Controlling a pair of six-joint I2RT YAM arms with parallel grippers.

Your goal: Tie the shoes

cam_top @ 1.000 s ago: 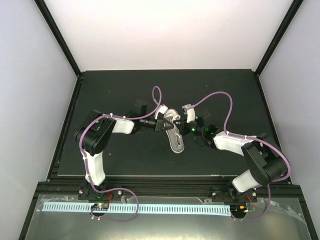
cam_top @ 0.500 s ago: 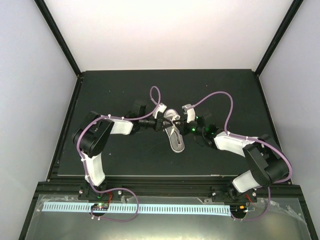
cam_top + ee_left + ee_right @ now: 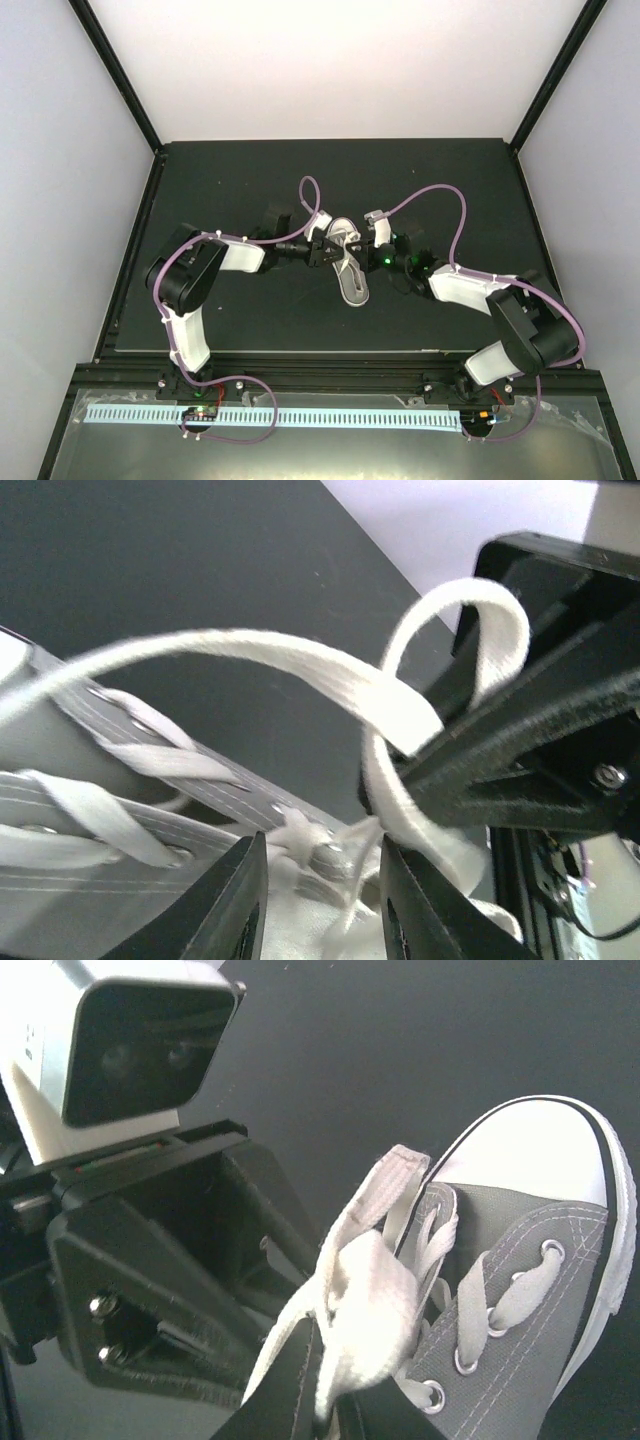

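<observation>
The shoe (image 3: 350, 270) is a grey low-top with a white toe cap, lying mid-table with its toe away from the arms' bases. My left gripper (image 3: 325, 247) reaches it from the left. In the left wrist view its fingers (image 3: 240, 900) stand apart over the knot at the eyelets (image 3: 300, 835), with nothing clamped between them. My right gripper (image 3: 335, 1405) is shut on a folded loop of white lace (image 3: 370, 1290) beside the tongue. That same loop (image 3: 470, 610) arches over the right gripper's black body (image 3: 540, 750), and a lace strand (image 3: 250, 650) runs off to the left.
The shoe lies on a black mat (image 3: 230, 180) inside white walls with black corner posts. The left gripper's camera housing (image 3: 130, 1050) sits very close to the right gripper's fingers. Purple cables (image 3: 440, 195) loop above both arms.
My left gripper was shut and has now opened, letting go of the lace, and it sits slightly closer to the shoe's throat. The right gripper holds its loop as before.
</observation>
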